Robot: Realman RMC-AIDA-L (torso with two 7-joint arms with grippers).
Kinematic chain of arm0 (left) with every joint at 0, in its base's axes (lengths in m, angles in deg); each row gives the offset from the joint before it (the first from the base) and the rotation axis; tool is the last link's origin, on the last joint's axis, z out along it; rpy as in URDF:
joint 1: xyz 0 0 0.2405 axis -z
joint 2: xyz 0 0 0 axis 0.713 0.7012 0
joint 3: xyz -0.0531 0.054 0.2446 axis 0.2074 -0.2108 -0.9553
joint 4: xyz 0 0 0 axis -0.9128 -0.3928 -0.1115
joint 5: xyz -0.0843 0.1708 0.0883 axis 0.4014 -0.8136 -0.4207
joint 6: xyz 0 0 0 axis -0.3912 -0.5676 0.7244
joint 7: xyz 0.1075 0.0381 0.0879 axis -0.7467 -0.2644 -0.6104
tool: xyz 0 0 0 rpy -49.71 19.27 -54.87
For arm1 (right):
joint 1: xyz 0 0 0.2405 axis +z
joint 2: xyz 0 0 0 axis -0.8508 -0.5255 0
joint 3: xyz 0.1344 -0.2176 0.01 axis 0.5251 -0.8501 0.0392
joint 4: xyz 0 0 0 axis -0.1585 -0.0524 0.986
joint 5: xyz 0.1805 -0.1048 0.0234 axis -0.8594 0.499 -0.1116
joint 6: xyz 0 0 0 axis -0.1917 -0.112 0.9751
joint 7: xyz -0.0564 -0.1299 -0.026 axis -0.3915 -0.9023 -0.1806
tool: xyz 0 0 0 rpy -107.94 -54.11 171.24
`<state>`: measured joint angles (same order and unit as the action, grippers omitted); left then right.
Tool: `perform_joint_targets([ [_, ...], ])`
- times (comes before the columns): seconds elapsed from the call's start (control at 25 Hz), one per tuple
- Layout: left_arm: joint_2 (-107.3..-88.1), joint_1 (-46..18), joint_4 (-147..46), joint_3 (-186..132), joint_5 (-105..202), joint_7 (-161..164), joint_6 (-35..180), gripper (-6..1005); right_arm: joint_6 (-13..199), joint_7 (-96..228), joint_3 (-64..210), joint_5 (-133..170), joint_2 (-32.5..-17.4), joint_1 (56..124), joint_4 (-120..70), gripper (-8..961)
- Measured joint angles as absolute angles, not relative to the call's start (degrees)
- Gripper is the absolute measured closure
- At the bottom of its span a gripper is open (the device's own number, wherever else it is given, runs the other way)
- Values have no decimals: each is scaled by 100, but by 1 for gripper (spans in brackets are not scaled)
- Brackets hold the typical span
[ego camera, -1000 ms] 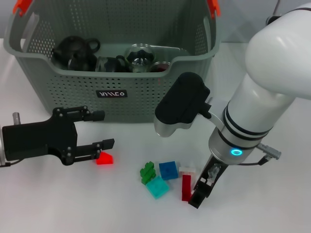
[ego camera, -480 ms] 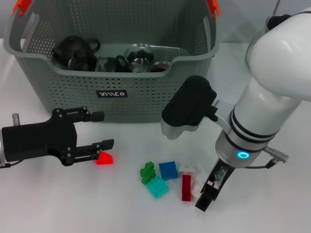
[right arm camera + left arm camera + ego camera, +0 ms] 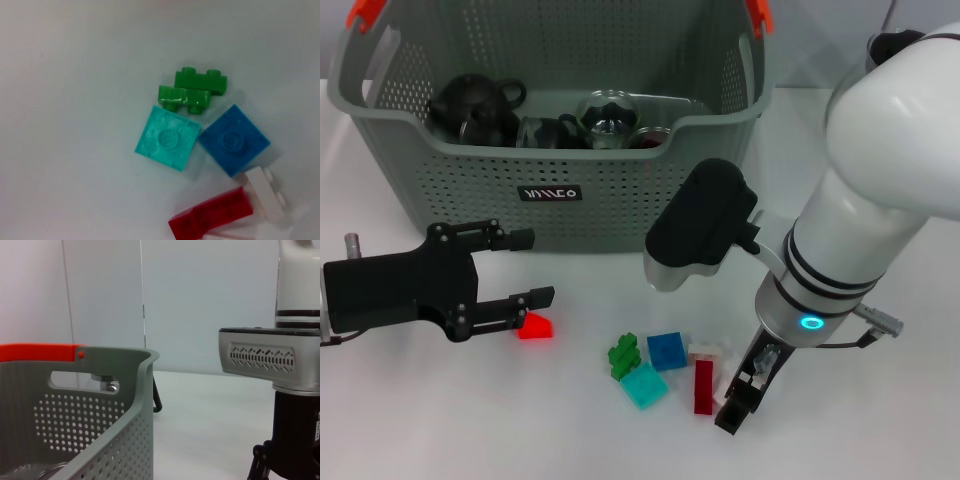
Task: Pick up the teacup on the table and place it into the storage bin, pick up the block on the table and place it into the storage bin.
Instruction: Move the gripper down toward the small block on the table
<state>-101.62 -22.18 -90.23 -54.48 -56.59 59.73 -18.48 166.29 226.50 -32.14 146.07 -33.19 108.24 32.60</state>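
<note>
Toy blocks, loose cluster on the table before the storage bin (image 3: 720, 150): green (image 3: 623, 355), teal (image 3: 644, 385), blue (image 3: 667, 350), white (image 3: 708, 351), long red brick (image 3: 704, 386). Likely light, rigid, slick plastic; grip across flat sides. Right gripper (image 3: 738, 400) beside red brick, jaws open. Left gripper (image 3: 528, 268) spread, empty, near a red wedge block (image 3: 536, 327).

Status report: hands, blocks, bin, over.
Right hand low beside long red block. Left hand open near small red block. Grey-green perforated bin partly hidden by right arm.
</note>
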Motion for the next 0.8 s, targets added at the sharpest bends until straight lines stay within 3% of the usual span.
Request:
perform_joint_targets([
  [0.8, -10163, -2245, -8956, -5439, -5661, 5912, -1852, 324, 16542, 22656, -3326, 14839, -3327, 10816, 3264, 39],
])
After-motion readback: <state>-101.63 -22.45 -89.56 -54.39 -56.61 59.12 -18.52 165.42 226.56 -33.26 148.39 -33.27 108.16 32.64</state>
